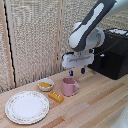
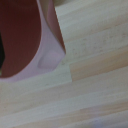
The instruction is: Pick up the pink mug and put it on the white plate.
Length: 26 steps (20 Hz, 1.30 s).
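Observation:
The pink mug (image 1: pixel 69 87) stands upright on the wooden table, its handle toward the exterior view's right. My gripper (image 1: pixel 77 73) hangs just above it, a little to the exterior view's right, with its two blue-tipped fingers spread apart and nothing between them. The white platter (image 1: pixel 27 106) lies flat on the table at the exterior view's left, apart from the mug. In the wrist view the mug (image 2: pixel 47 55) fills one side, showing its dark red inside and pink rim from close above; the fingers do not show clearly there.
A small white bowl (image 1: pixel 46 84) with yellow contents sits behind the platter. A yellow block (image 1: pixel 56 96) lies between the bowl and the mug. A black box (image 1: pixel 112 52) stands at the exterior view's right. A woven screen backs the table.

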{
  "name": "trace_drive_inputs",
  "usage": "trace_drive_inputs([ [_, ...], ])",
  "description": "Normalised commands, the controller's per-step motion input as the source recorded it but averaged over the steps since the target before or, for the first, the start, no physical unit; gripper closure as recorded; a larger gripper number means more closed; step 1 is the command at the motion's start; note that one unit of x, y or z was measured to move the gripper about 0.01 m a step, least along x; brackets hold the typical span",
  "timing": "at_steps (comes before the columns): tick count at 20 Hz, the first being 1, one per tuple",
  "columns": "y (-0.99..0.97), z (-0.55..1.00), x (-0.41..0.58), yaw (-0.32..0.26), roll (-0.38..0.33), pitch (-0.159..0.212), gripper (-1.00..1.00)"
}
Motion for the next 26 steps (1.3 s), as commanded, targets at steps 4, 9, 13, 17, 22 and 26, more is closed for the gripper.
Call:
trace_drive_inputs([
  [4, 0.18, -0.45, 0.049, 0.006, -0.082, 0.000, -1.00],
  [9, 0.33, -0.33, 0.003, 0.009, -0.117, 0.000, -1.00],
  [13, 0.09, -0.14, 0.004, 0.012, -0.035, 0.004, 1.00],
  [17, 0.00, 0.00, 0.000, 0.000, 0.000, 0.000, 1.00],
  [22, 0.00, 0.00, -0.007, 0.000, 0.000, -0.019, 1.00],
  [26, 0.00, 0.05, -0.004, -0.006, 0.000, -0.062, 1.00],
])
